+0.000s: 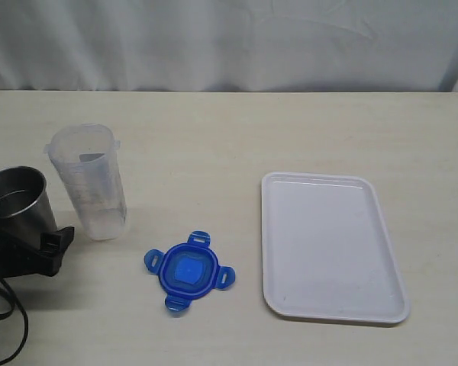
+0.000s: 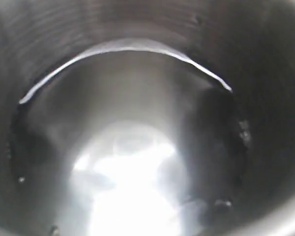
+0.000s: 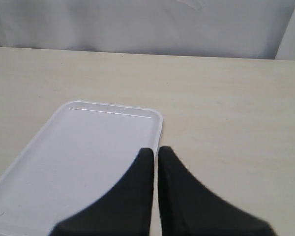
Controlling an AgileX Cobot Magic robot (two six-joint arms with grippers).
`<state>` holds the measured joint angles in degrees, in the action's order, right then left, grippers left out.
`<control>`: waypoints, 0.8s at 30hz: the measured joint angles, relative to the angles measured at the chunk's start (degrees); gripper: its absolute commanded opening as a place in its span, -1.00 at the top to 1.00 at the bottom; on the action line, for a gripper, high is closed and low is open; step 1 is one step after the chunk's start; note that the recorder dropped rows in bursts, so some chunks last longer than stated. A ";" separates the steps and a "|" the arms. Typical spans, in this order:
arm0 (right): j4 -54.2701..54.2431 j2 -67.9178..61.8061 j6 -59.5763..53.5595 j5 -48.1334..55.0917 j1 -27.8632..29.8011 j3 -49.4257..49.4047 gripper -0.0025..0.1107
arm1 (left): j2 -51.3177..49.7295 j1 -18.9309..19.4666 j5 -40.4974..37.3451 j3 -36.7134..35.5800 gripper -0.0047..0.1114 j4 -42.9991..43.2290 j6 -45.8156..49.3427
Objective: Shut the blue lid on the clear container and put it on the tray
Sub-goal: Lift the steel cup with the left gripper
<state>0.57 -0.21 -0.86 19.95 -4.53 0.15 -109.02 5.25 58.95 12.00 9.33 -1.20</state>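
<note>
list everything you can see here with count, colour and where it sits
clear container: 1, transparent, upright on the table's left part, no lid on it
blue lid: 1, bright blue, flat on the table between container and tray, flaps spread
tray: 1, white, on the table's right part
steel cup: 1, silver, far left beside the container; the left wrist view looks into it
table: 1, pale beige, under everything
curtain: 1, white, behind the table
cable: 1, black, lower left corner
left gripper: 1, black, at the steel cup's base; fingers not clearly visible
right gripper: 1, black, fingers shut on nothing, by the tray's edge
</note>
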 measured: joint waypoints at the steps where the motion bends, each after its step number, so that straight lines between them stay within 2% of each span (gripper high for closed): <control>1: 0.00 0.00 0.00 0.00 0.00 0.00 0.89 | 0.00 0.00 -0.04 0.00 -0.89 0.00 0.00; 18: 0.00 0.00 0.00 0.00 0.00 0.00 0.89 | 0.00 0.00 1.25 0.00 -0.89 -0.80 -0.02; 24: 0.00 0.00 0.00 0.00 0.00 0.00 0.89 | 0.00 0.00 4.88 0.00 -0.89 -0.80 -0.02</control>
<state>0.57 -0.21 -0.86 19.95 -4.53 0.15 -109.02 5.25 63.83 12.00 8.53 -1.23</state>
